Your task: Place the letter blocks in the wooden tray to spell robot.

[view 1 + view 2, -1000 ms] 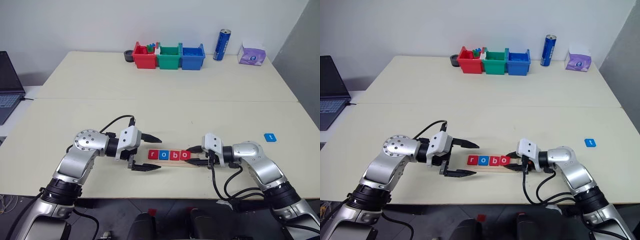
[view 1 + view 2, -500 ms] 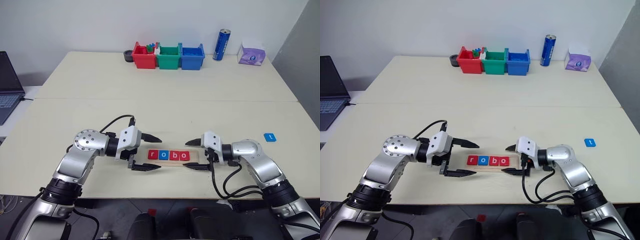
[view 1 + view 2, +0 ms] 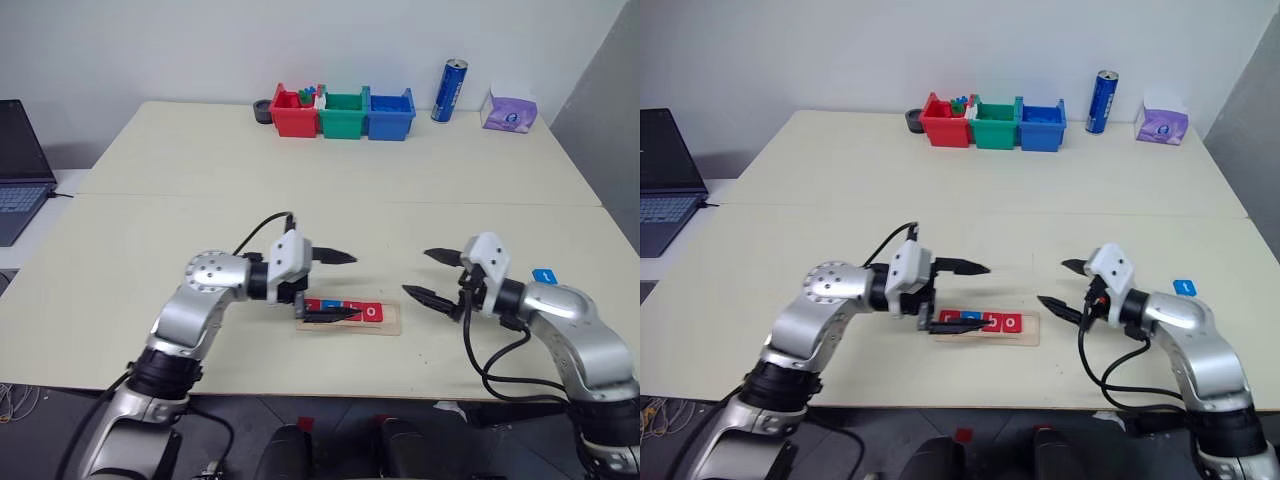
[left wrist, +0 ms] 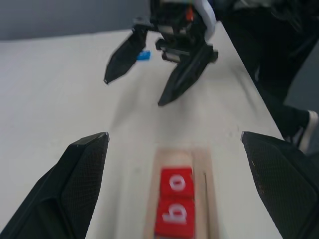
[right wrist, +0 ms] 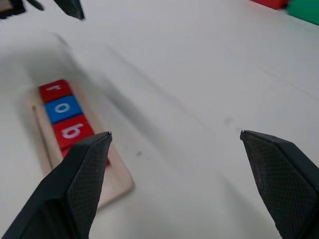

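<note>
Head view first: the wooden tray [image 3: 350, 316] sits near the table's [image 3: 200, 190] front edge with four letter blocks [image 3: 345, 310] in it. The fifth one, the blue t block [image 3: 543, 275], lies over by the right edge. The left pincer [image 3: 335, 286] hangs wide open over the tray's left end, holding nothing. The right pincer [image 3: 431, 274] is wide open too, empty, between tray and t.

Left wrist view: b and o, both red, sit side by side in the tray.

Right wrist view: red r, blue o, red b in a row.
</note>
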